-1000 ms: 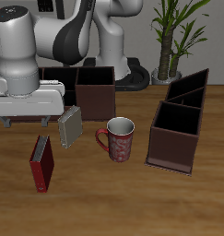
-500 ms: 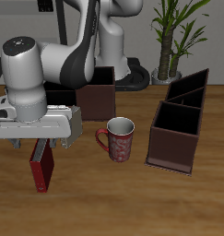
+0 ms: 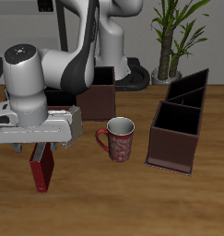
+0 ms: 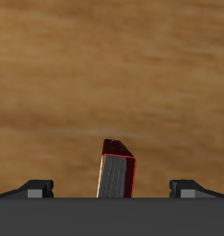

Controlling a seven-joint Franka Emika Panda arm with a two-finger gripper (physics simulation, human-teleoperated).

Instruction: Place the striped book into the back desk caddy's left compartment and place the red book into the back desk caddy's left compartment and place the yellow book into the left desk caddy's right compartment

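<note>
Claw hangs directly over the red book, which stands upright on the table near its front edge; the jaws are spread, holding nothing. A striped book stands behind the claw, before the back desk caddy. Beside it sits a red mug; the left desk caddy stands farther along.

From the wrist, both fingertips flank the red book without touching it.

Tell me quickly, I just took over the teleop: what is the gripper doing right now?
Gripper: open, jaws spread wide on either side of the upright red book, not touching it, holding nothing.
</note>
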